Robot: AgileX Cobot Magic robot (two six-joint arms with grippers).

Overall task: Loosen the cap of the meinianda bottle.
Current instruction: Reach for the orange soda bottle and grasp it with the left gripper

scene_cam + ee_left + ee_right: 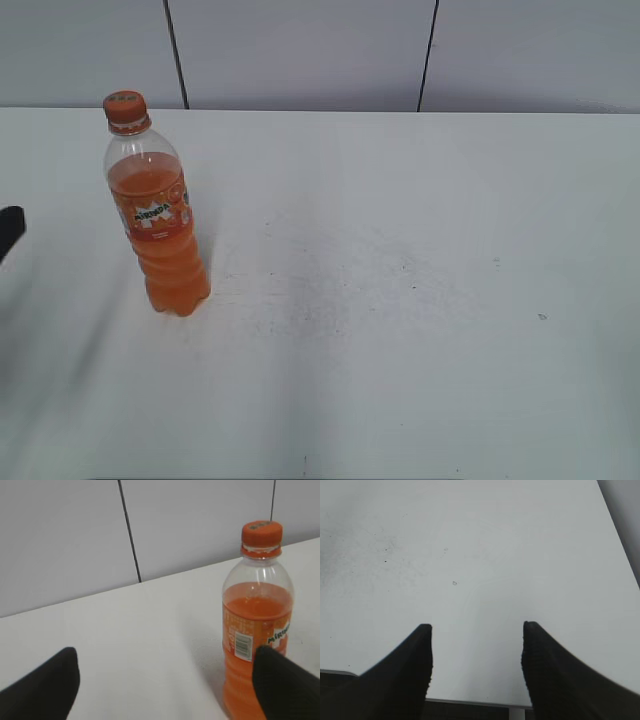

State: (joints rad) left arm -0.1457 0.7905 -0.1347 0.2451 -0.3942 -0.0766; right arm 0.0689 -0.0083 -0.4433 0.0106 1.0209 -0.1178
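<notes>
White tabletop [400,300] fills the exterior view, backed by a grey panelled wall [300,50]. On its left part the meinianda bottle [158,225] stands upright, the cap [125,106] seated on its neck; a dark tip of the left gripper [9,232] shows at the left edge, apart from the bottle.

From the left wrist, the left gripper [170,680] is spread wide, its right finger overlapping the bottle's [256,630] lower part; contact is unclear. The cap [261,532] is on.

From the right wrist, the right gripper [476,652] hangs spread over bare table [470,555].

Your meinianda bottle [158,225] stands upright on the table [400,300], toward its left rear, the cap [125,107] on top. The wall [300,50] runs behind the table.
</notes>
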